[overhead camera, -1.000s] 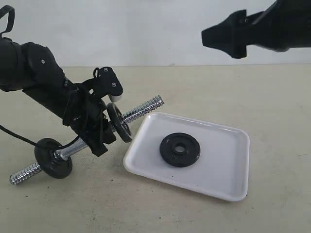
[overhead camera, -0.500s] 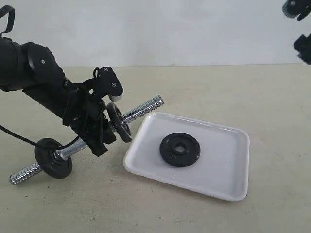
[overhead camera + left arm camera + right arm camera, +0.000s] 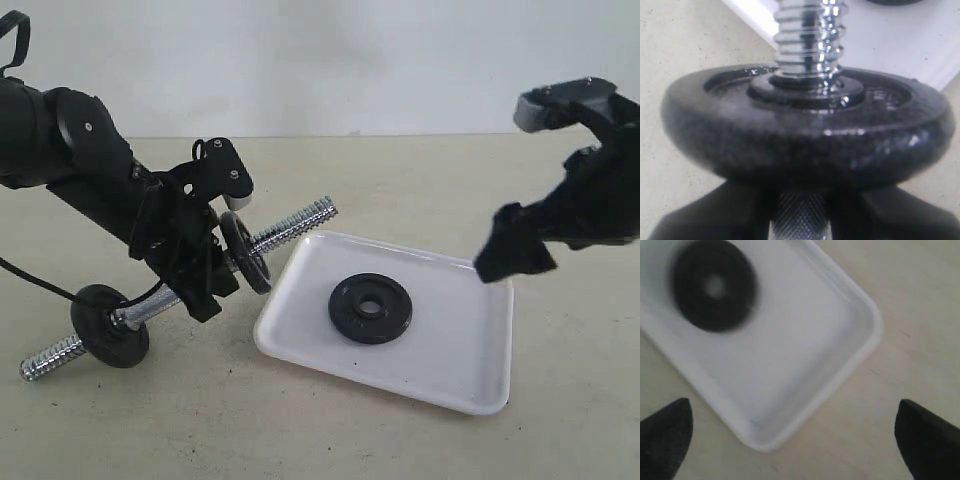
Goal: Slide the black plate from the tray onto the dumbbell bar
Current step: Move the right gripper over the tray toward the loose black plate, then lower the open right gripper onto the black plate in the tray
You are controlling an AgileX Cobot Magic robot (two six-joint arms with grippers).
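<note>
Tabletop (image 3: 180,420) of pale beige fills the foreground. Nearest to the camera on the left lies the lower threaded end of the dumbbell bar (image 3: 293,226), which slants up and away toward the tray (image 3: 440,345). A lower disc (image 3: 110,327) sits on the bar close to that near end, its edge down at the tabletop.

To the right, the tray rests flat on the table, and the black plate (image 3: 370,308) lies flat inside it, a little left of the tray's middle, apart from every rim. Nothing touches the plate.

Further back along the bar, the left gripper (image 3: 195,285) is clamped on the bar's smooth middle, its jaws pressed against the metal on both sides. Just beyond the jaws an upper disc (image 3: 245,252) is threaded on the bar, standing on edge. The bar's upper threaded end pokes out past that disc and ends above the tray's left rim.

Over the tray's far right corner hangs the right gripper (image 3: 796,440), jaws spread wide and holding nothing. Its own camera looks down on that corner, the plate blurred off to one side.

Behind everything, a plain white wall (image 3: 350,60) meets the table's back edge.
</note>
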